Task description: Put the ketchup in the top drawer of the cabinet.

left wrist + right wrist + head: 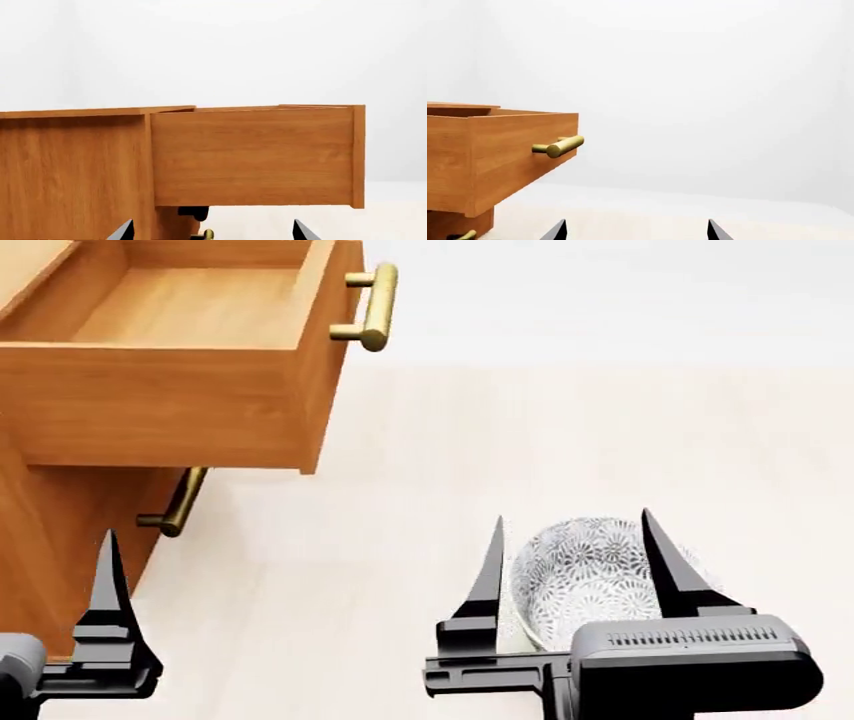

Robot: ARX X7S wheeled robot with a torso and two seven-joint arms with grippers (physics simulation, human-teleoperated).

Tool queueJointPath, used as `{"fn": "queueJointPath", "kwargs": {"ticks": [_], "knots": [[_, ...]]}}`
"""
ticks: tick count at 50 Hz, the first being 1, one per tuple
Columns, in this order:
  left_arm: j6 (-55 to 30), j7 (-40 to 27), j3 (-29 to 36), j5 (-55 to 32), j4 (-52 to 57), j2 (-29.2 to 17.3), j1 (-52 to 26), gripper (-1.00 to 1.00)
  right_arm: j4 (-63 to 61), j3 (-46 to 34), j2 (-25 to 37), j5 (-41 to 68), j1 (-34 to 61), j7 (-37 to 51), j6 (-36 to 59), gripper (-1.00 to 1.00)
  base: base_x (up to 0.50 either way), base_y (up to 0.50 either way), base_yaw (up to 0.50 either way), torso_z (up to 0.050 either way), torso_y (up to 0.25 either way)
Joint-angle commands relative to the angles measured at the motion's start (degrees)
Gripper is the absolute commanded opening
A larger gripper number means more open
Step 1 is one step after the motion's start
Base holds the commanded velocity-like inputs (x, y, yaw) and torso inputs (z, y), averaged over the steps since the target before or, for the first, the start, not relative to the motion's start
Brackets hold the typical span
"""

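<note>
Already pulled well out of the cabinet (54,540), the top drawer (174,400) is seen open and bare inside, its brass handle (374,305) jutting toward the middle of the pale desk (534,440). The lower drawer's handle (174,502) is visible beneath it, that drawer shut. The ketchup is shown in none of the views; its place cannot be told.

The right gripper (577,540) is held with its fingers spread wide and nothing between them, poised above a grey patterned bowl (587,580) near the desk's near edge. Of the left gripper (107,570) only one finger is seen in the head view, at the near-left edge by the cabinet's front; two parted tips at the edge of the left wrist view suggest it is open and empty.

The chief risk is judged to lie in the search itself: with the can out of sight, the bowl could be mistaken for the target or knocked. A lifted arm could also strike the protruding drawer or its handle.
</note>
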Motion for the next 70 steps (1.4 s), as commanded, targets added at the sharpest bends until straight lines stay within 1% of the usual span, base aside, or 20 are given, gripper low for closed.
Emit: {"fn": "queueJointPath", "kwargs": {"ticks": [1, 16, 17, 25, 26, 30, 32, 36, 40, 41, 44, 46, 54, 60, 70], "knots": [[0.16, -0.44, 0.17, -0.39, -0.17, -0.42, -0.03, 1.00, 0.42, -0.50, 0.41, 0.14, 0.02, 0.41, -0.25, 1.00, 0.00, 0.50, 0.00, 0.000, 0.000], [0.46, -1.22, 0.85, -0.96, -0.78, -1.05, -0.27, 1.00, 1.03, -1.24, 1.15, -0.33, 0.03, 1.09, -1.13, 1.00, 0.00, 0.50, 0.00, 0.000, 0.000], [0.56, -1.20, 0.93, -1.07, -0.84, -1.12, -0.26, 1.00, 1.32, 0.07, 0.35, 1.47, -0.40, 0.85, -3.01, 1.00, 0.00, -0.21, 0.00, 0.000, 0.000], [0.79, -1.81, 1.44, -1.17, -1.33, -1.49, -0.36, 1.00, 1.15, -0.86, 1.08, 0.81, -0.46, 1.21, -1.93, 1.00, 0.00, 0.00, 0.00, 0.000, 0.000], [0.71, -1.87, 1.47, -1.31, -1.20, -1.52, -0.34, 1.00, -0.46, -0.64, 1.17, 1.51, 1.09, 1.37, 1.27, 1.00, 0.00, 0.00, 0.00, 0.000, 0.000], [0.92, -2.16, 1.61, -1.32, -1.35, -1.71, -0.34, 1.00, 1.20, -0.83, 1.18, 1.22, -0.46, 1.32, -2.77, 1.00, 0.00, 0.00, 0.00, 0.000, 0.000], [1.02, -2.21, 1.65, -1.44, -1.34, -1.79, -0.30, 1.00, 1.15, -1.02, 1.39, 0.85, -0.33, 1.58, -2.34, 1.00, 0.00, 0.00, 0.00, 0.000, 0.000], [1.90, -2.31, 1.69, -1.71, -1.54, -1.88, -0.01, 1.00, -0.73, 1.33, 2.92, 3.94, -1.66, -0.57, -4.73, 1.00, 0.00, 0.00, 0.00, 0.000, 0.000], [2.15, -2.58, 1.83, -1.75, -1.65, -2.03, -0.01, 1.00, 0.83, 2.33, 5.13, 2.61, -2.55, -1.13, -6.82, 1.00, 0.00, 0.00, 0.00, 0.000, 0.000], [2.26, -2.63, 1.89, -1.78, -1.69, -2.06, 0.01, 1.00, 0.04, 3.37, 5.69, 4.27, -1.98, -1.71, -5.41, 1.00, 0.00, 0.00, 0.00, 0.000, 0.000], [2.59, -2.80, 2.28, -1.61, -2.02, -2.10, 0.03, 1.00, 0.70, 5.77, 7.15, 5.95, -2.69, -2.91, -6.58, 1.00, 0.00, 0.00, 0.00, 0.000, 0.000], [2.69, -2.96, 2.66, -1.25, -2.25, -2.19, 0.01, 1.00, 2.75, 7.22, 7.70, 6.46, -4.15, -3.90, -9.62, 1.00, 0.00, 0.00, 0.00, 0.000, 0.000], [2.96, -3.48, 3.25, -0.69, -2.35, -2.46, 0.07, 1.00, 3.53, 12.54, 11.24, 10.60, -5.51, -6.63, -10.68, 1.00, 0.00, 0.00, 0.00, 0.000, 0.000], [3.15, -3.70, 3.82, -0.41, -2.54, -2.61, -0.08, 1.00, 4.94, 18.32, 13.40, 15.13, -6.20, -8.09, -11.02, 1.00, 0.00, 0.00, 0.00, 0.000, 0.000], [3.53, -4.06, 4.23, -0.43, -3.60, -2.71, -0.50, 1.00, 8.34, 21.69, 16.27, 17.55, -6.93, -11.01, -11.72, 1.00, 0.00, 0.00, 0.00, 0.000, 0.000]]}}
